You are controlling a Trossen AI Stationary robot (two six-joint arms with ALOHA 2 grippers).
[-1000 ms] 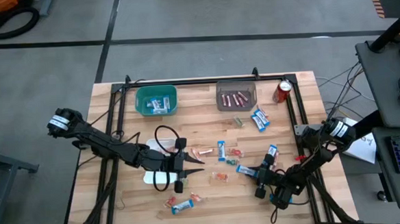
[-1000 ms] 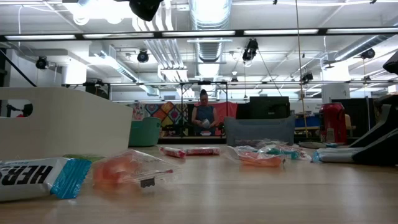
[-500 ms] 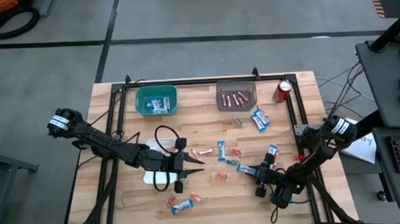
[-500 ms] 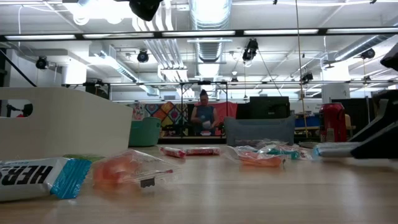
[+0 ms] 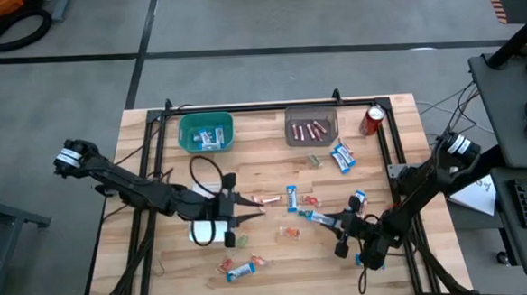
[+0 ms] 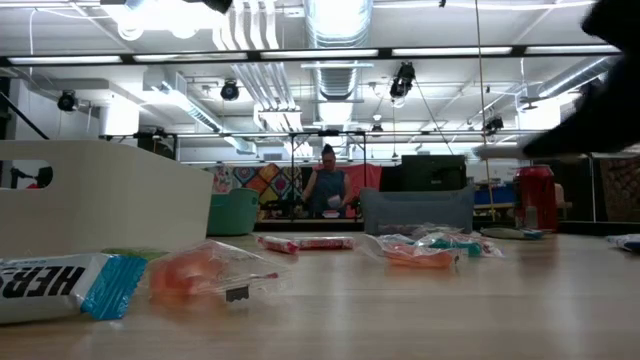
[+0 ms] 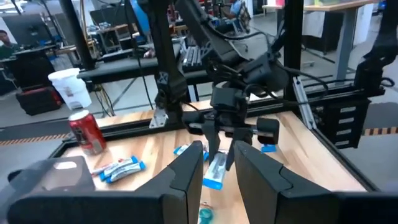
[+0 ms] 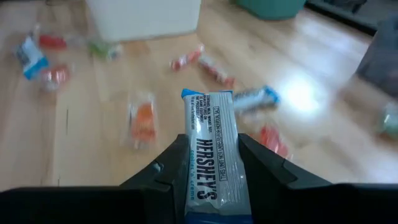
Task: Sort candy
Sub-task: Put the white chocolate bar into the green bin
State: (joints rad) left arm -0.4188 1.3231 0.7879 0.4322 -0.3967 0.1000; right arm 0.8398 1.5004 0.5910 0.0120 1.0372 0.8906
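Note:
My right gripper [image 5: 329, 223] is shut on a blue-and-white mini bar [image 8: 210, 134], held above the table's near right part. My left gripper [image 5: 252, 213] hovers left of centre, open, with nothing between its fingers [image 7: 186, 174]; past them the left wrist view shows the held bar [image 7: 216, 169]. Loose candy lies flat on the wood: a pink stick [image 5: 266, 200], another blue-and-white bar [image 5: 291, 197], orange pieces [image 5: 291, 234] and a bar [image 5: 238, 271] near the front edge. My right gripper pinches the mini bar's rear end [image 8: 208, 186] between its two fingers. The bar lies along the fingers and sticks out ahead of them. The fingers come from the table's right, slanting slightly down. The bar is lifted clear of the table.
A teal bin [image 5: 206, 132] with blue-and-white bars and a grey bin [image 5: 310, 127] with pink sticks stand at the far edge. A red soda can [image 5: 372, 120] stands at the far right. A white container [image 5: 206, 233] sits under my left gripper. Two more bars [image 5: 343, 156] lie right of centre.
My right gripper has risen with the blue-and-white bar, lifting it off the table and up the low view's right side. My left gripper has drifted up a little and stayed open.

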